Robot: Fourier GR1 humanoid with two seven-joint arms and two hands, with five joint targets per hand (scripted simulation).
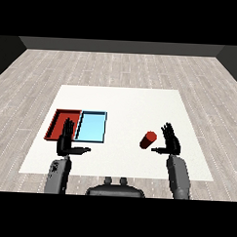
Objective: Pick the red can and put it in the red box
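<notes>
My right hand is spread just beside the red can, not touching. My left hand hangs spread over the red tray.

The red can lies toward the tabletop's right edge, just beside the open right hand. The open left hand overlaps the red tray, which touches the light blue tray.

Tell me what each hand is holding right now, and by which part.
Nothing is held. The right hand is open beside the red can, not closed round it. The left hand is open too.
</notes>
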